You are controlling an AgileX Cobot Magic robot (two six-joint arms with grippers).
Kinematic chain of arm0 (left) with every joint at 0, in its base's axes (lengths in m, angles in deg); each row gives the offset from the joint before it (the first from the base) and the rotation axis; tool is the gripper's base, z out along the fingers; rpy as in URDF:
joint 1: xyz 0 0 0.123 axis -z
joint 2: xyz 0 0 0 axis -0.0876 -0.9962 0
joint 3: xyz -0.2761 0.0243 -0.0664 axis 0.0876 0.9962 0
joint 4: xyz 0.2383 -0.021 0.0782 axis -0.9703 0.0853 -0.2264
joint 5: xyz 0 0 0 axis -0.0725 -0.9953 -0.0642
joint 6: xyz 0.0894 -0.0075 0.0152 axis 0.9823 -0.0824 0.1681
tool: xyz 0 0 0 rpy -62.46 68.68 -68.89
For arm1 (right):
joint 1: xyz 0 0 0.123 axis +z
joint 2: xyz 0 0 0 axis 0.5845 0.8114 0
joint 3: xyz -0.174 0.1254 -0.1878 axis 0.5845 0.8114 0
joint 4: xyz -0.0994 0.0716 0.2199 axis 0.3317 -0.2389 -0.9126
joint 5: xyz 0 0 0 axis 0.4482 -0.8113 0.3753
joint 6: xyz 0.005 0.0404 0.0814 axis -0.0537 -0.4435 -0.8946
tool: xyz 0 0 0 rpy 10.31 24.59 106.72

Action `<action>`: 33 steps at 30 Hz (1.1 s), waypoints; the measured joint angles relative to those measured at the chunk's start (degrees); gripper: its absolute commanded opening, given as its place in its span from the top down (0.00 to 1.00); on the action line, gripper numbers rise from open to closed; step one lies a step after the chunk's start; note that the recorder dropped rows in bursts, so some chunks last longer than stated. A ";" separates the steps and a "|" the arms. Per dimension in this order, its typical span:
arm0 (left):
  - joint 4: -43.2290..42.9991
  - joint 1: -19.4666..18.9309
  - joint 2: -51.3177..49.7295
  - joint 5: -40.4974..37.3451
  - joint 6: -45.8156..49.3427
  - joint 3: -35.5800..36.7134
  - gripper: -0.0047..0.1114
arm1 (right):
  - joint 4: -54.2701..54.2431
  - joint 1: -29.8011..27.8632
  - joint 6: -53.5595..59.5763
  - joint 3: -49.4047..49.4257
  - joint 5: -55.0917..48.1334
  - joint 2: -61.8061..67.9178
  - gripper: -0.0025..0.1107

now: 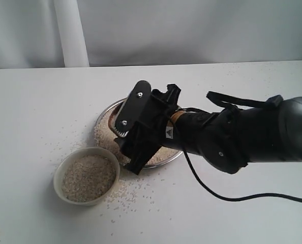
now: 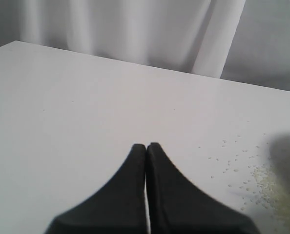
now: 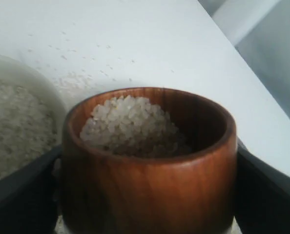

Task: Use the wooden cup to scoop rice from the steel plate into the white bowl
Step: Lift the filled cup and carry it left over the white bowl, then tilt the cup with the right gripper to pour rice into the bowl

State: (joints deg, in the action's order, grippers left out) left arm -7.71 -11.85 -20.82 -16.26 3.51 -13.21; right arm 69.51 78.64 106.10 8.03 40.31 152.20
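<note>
Over the steel plate [image 1: 109, 109] | right fingers [image 3: 18, 195] clamp wooden cup [image 3: 150, 195] holding rice [image 3: 130, 124] | left fingers [image 2: 125, 195] pressed together, empty | white bowl [image 1: 57, 179] holds rice

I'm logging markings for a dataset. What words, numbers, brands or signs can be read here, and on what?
No words, numbers or brands can be read in any view.
A small triangle sticker on the right arm: a sign, too small to read.
The wooden cup, white bowl and steel plate show no markings.
</note>
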 measured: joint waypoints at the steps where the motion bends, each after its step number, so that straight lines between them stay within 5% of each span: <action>1: 0.00 0.00 0.00 0.00 0.00 0.00 0.96 | 0.39 1.68 3.15 0.00 -0.58 -0.92 0.98; 9: 0.00 0.00 0.00 0.00 0.00 0.00 0.96 | 4.65 9.11 16.52 -12.01 -19.38 -1.42 0.98; 16: 0.00 0.00 0.00 0.00 0.00 0.00 0.96 | 24.68 12.41 17.26 -21.44 -35.81 2.47 0.98; 33: 0.00 0.00 0.00 0.00 0.00 0.00 0.96 | 39.75 13.62 17.15 -21.55 -39.83 9.00 0.98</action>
State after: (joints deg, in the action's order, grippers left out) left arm -7.71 -11.85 -20.82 -16.26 3.51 -13.21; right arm 109.25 92.26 123.25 -13.52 0.48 161.20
